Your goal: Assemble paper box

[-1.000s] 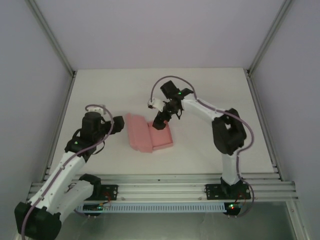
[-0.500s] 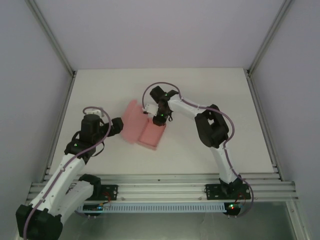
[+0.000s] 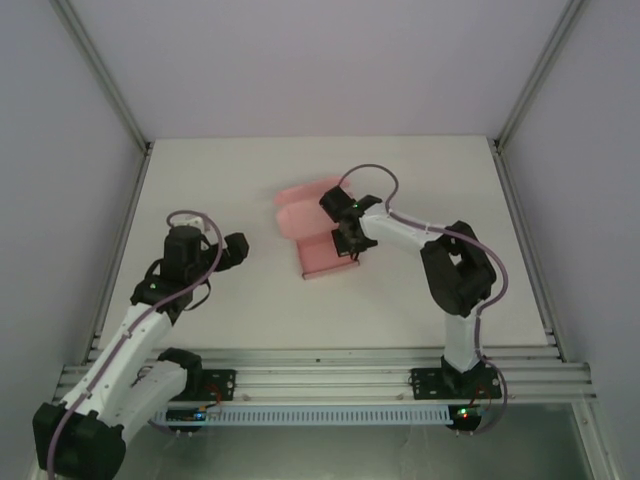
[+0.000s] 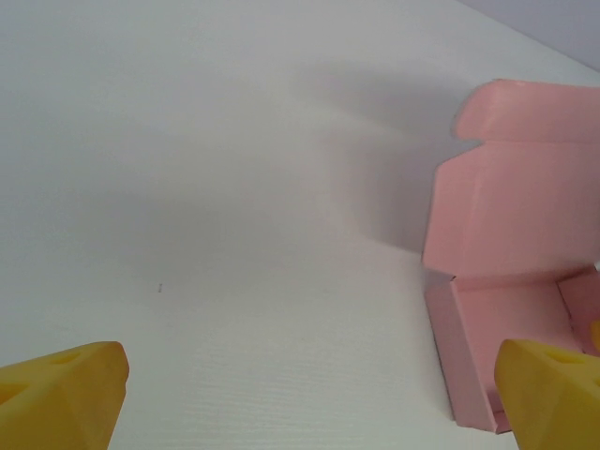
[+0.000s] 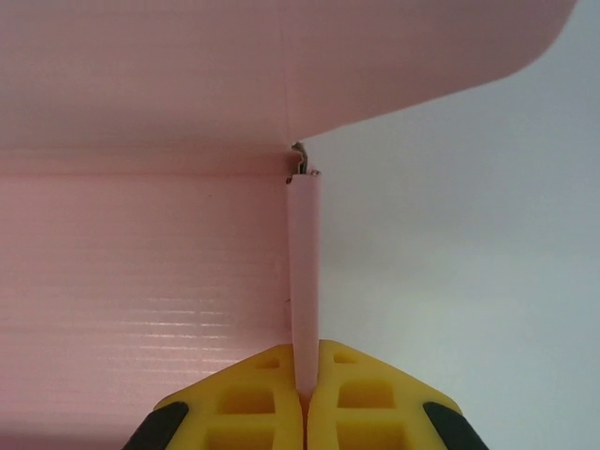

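1. The paper box [image 3: 318, 262] lies on the white bench [image 3: 200, 190], a little right of centre in the top view. It is a shallow salmon-pink tray, partly folded up.
2. Its lid [image 3: 300, 205] stands open at the far edge of the tray and leans away from the arms. The rounded corners of the lid point toward the back of the bench.
3. The right gripper [image 3: 349, 245] is down at the right-hand side of the tray, with the right arm stretched out low over the bench toward it.
4. In the right wrist view the yellow fingers [image 5: 248, 398] of the right gripper [image 5: 305, 394] are pressed together on a thin upright side wall [image 5: 303, 272] of the paper box [image 5: 141, 262]. The card is pinched edge-on between them.
5. In that view the wall runs straight away from the fingers to a corner where it meets the lid [image 5: 281, 56]. The inside of the tray lies to the left and bare bench [image 5: 469, 262] to the right.
6. The left gripper [image 3: 238, 248] hangs well apart from the box, to its left, and points toward it.
7. In the left wrist view the left gripper [image 4: 309, 403] is spread wide, with one yellow fingertip in each lower corner and only bench [image 4: 234, 187] between them.
8. That view shows the paper box [image 4: 511, 234] at the right edge, with the lid raised behind the open tray.
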Action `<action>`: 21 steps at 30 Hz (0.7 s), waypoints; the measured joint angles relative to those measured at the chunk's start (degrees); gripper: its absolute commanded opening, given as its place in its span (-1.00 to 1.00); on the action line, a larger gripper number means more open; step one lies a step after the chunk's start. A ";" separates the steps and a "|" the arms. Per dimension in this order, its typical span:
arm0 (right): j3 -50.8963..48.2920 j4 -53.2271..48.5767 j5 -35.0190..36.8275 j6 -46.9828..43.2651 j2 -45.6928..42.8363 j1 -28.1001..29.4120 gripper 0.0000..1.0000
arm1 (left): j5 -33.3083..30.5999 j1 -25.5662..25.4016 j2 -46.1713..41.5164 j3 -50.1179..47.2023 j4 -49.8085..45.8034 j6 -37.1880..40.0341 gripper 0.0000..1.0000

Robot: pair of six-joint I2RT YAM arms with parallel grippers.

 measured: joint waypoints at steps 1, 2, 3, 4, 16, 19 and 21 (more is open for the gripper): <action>-0.90 -0.09 0.04 2.89 -0.57 0.04 -0.86 | 0.31 0.00 0.90 0.50 0.07 -0.02 0.99; -1.70 0.07 0.15 5.16 -1.01 0.15 -0.80 | 0.66 0.00 1.68 0.92 0.28 -0.04 0.99; -2.60 0.35 0.17 7.06 -1.53 0.26 -0.77 | 1.07 0.00 2.54 1.31 0.74 -0.09 0.99; -3.37 0.55 0.15 8.44 -1.95 0.42 -0.72 | 1.44 0.00 3.41 1.68 1.07 -0.24 0.99; -6.51 4.13 -1.55 10.36 -4.87 1.22 0.15 | 8.24 0.00 11.93 4.22 3.82 1.09 0.99; -7.48 5.51 -1.49 7.41 -8.48 0.52 0.63 | 9.14 0.00 15.47 7.72 3.85 2.67 0.99; -8.52 7.61 -1.16 5.31 -12.09 -0.72 0.99 | 9.90 0.00 18.36 10.78 3.85 4.04 0.99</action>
